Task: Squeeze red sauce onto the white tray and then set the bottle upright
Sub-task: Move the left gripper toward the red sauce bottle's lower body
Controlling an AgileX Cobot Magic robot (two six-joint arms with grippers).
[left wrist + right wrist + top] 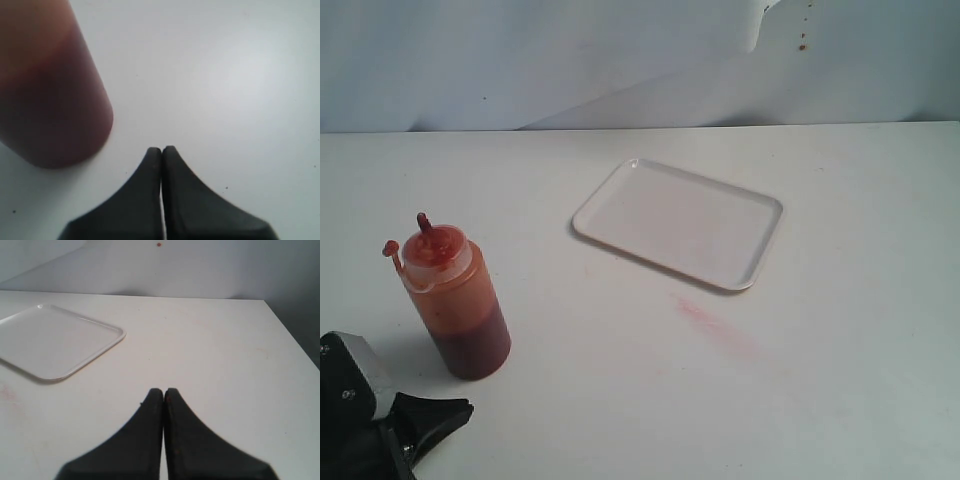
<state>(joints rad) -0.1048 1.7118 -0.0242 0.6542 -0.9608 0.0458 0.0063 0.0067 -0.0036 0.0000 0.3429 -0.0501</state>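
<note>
**Item 1. Left gripper (465, 408).** Nearest corner of the exterior view, lower left. It sits low over the table (620, 420). The black fingers are pressed together tip to tip with nothing between them. The tips sit just beside the bottle's base, with a gap of bare table between.

**Item 2. Right gripper (163, 390).** Seen from its own wrist camera only. The black fingers meet flush along their whole length and grip nothing. It is aimed across the table toward the back wall. The tray lies ahead of it and well apart.

**Item 3. Bottle (455, 300).** Stands upright on the table at near left, free of both grippers. The body is translucent and orange-tinted, with dark red sauce (472, 345) filling the lower part. The red nozzle (423, 222) points up, and its small tethered cap (390, 248) hangs off to one side.

**Item 4. Pink smear (715, 325).** A faint, pale streak on the table, just in front of the tray's near edge.

**Item 5. White tray (680, 222).** Lies flat at mid-table, set at an angle, well apart from the bottle. It has rounded corners and a low rim.

**Item 6. Surface and room.** White matte tabletop. Behind it hangs a pale backdrop (520, 60) with a crease or fold, carrying a few small red spots (802, 45) high on the right.
</note>
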